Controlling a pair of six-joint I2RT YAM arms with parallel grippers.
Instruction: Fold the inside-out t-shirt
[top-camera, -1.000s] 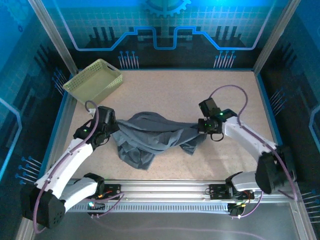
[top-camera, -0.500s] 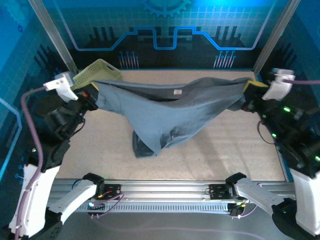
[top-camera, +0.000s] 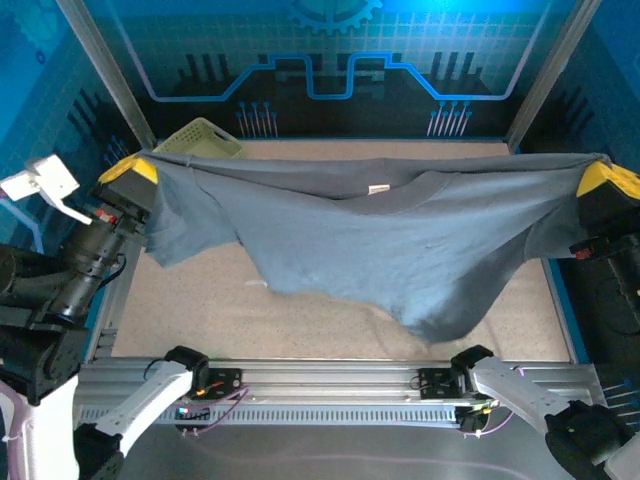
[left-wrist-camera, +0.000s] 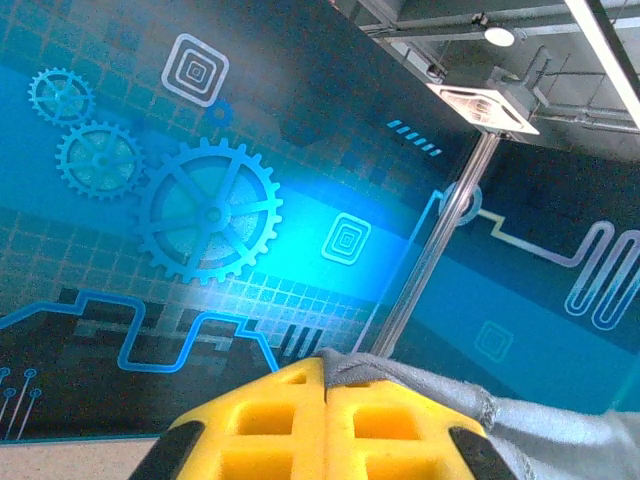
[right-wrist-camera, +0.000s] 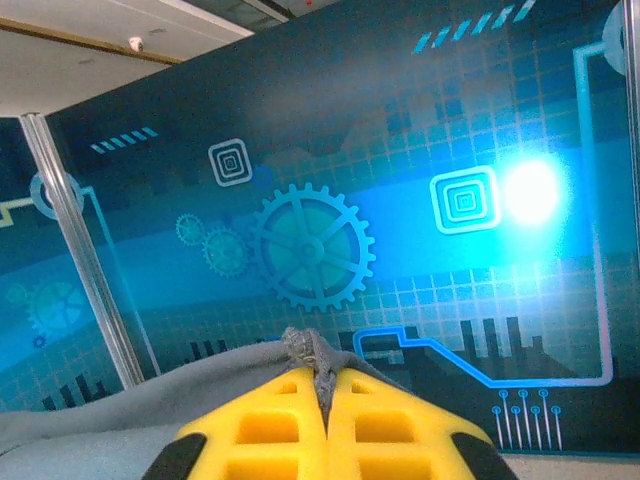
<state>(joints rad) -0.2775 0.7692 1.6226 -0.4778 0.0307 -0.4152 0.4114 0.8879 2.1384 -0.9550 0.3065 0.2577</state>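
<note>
The inside-out t-shirt, dark slate-grey with a small white label at the collar, hangs stretched wide across the table between both arms, its lower edge sagging toward the front right. At the far left, my left gripper is raised and shut on one end of the shirt. In the left wrist view its yellow fingers pinch a fold of grey cloth. My right gripper is raised at the far right, shut on the other end. Grey fabric sticks up between its yellow pads.
A pale yellow-green lattice basket stands at the back left of the table, partly behind the shirt. Metal frame posts rise at the back corners. A rail with the arm bases runs along the near edge.
Both arms have lifted and swung outward, pulling the shirt from a bunched heap on the table into a wide hanging sheet. The grips have stayed shut.
</note>
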